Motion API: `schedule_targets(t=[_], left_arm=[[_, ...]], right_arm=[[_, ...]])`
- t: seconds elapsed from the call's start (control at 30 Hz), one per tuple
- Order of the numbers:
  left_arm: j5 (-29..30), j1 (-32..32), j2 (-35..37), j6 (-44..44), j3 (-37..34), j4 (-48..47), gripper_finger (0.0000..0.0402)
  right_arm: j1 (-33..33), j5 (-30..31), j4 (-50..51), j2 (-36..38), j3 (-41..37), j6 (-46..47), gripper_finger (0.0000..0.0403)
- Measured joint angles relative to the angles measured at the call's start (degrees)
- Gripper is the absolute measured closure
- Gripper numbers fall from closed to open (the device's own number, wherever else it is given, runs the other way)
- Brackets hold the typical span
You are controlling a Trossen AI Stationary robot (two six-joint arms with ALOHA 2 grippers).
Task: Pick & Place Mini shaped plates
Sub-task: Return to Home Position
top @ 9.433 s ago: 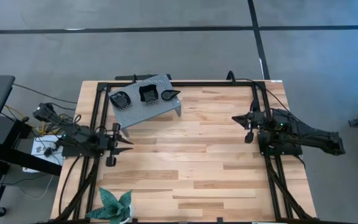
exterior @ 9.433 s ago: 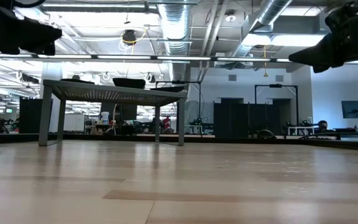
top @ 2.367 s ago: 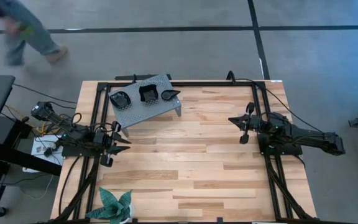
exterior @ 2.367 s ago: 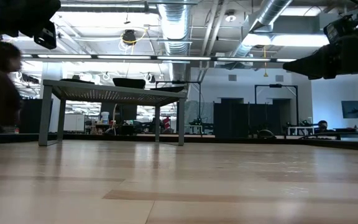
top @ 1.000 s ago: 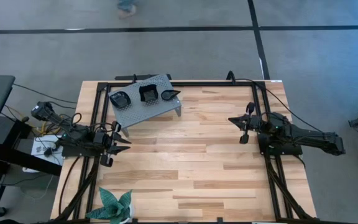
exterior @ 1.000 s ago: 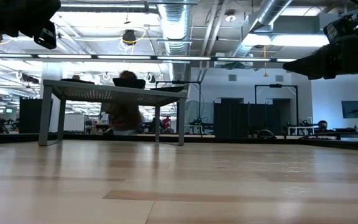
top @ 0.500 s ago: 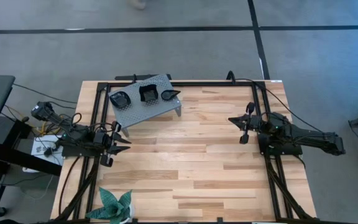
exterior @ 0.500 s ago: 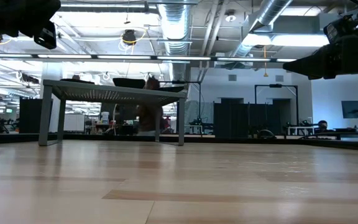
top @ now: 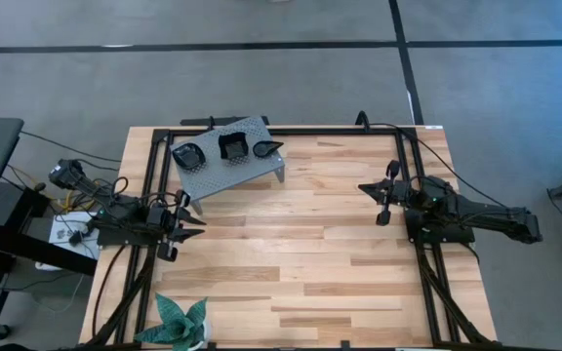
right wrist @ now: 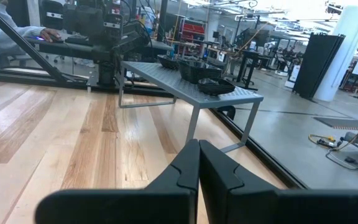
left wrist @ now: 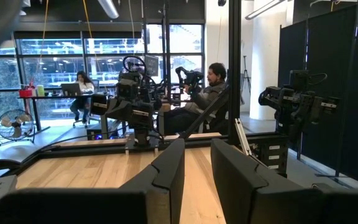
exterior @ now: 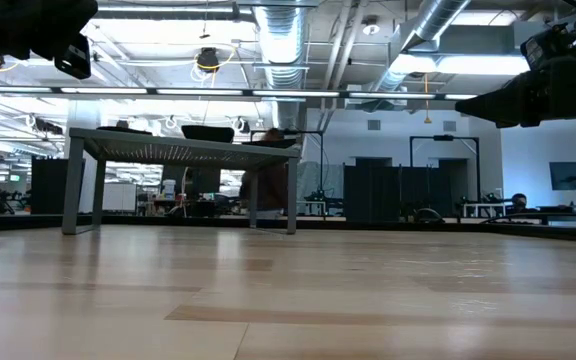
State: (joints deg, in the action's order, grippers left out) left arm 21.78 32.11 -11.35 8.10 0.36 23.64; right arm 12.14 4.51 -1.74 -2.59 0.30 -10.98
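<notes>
Three small glossy black plates lie in a row on top of the grey perforated stand [top: 230, 166] at the table's far left: a roundish one [top: 189, 154], a squarish one [top: 232, 146] and a teardrop one [top: 267, 148]. The right wrist view shows them [right wrist: 197, 70] on the stand [right wrist: 185, 84]. My left gripper [top: 195, 222] hovers at the left edge, near of the stand, open by a narrow gap [left wrist: 197, 149]. My right gripper [top: 362, 187] hovers at the right side, shut [right wrist: 199, 146], pointing toward the stand. Neither holds anything.
A green leafy plant [top: 181, 324] stands at the near left corner. A black frame [top: 291, 131] runs along the table's edges. Bare wood [top: 291, 244] lies between the two arms. In the low view a person [exterior: 268, 185] shows beyond the stand's legs.
Both arms have moved slightly: my left gripper rose and my right gripper sank a little. In the room beyond the table, a person has walked behind the stand from its middle toward its right legs.
</notes>
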Motion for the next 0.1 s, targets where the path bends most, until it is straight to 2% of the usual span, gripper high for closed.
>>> schedule_targets(t=[0.1], left_arm=[[0.0,-0.01,-0.02,0.0,-0.02,0.0,0.0321]], right_arm=[[0.0,0.01,0.02,0.02,0.01,-0.01,0.0401]])
